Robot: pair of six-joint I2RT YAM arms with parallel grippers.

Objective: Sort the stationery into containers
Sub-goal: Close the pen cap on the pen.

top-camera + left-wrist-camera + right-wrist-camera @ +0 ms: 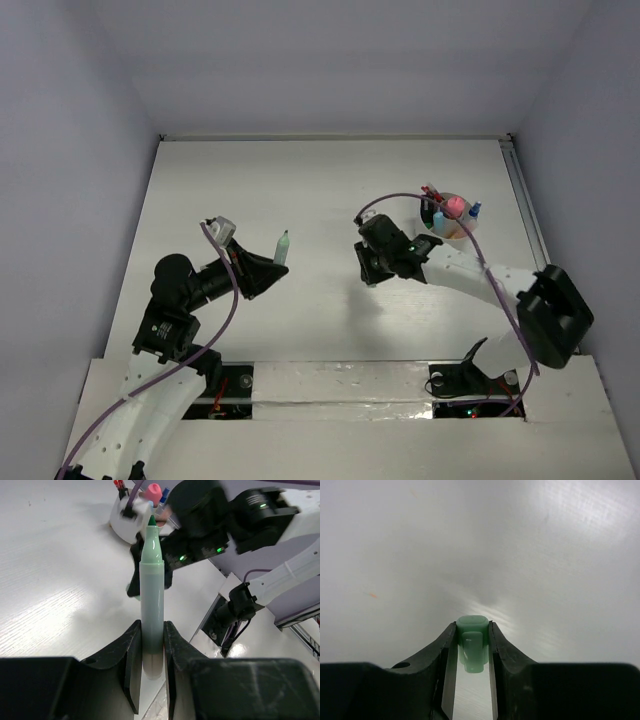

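Black fingers of the left gripper (pixel 151 632) hide the green marker's (pixel 151 590) lower end. They are clamped on its barrel, with the bare tip up, above the table (pixel 55 580). Right gripper (pixel 472 630) is pinched on a small green cap (pixel 472 647), half hidden between its fingers. Close by, the cup (pixel 125 529), partly blocked by the right arm (pixel 260 510), holds a pink-capped bottle (pixel 454 206) and pens (pixel 432 191).

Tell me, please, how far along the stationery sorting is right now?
Done: the cup holds red pens, a pink-capped bottle and blue markers. In hand: the left gripper is shut on an uncapped green marker, and the right gripper pinches a small mint piece, possibly its cap. Left: neither has reached the cup yet.
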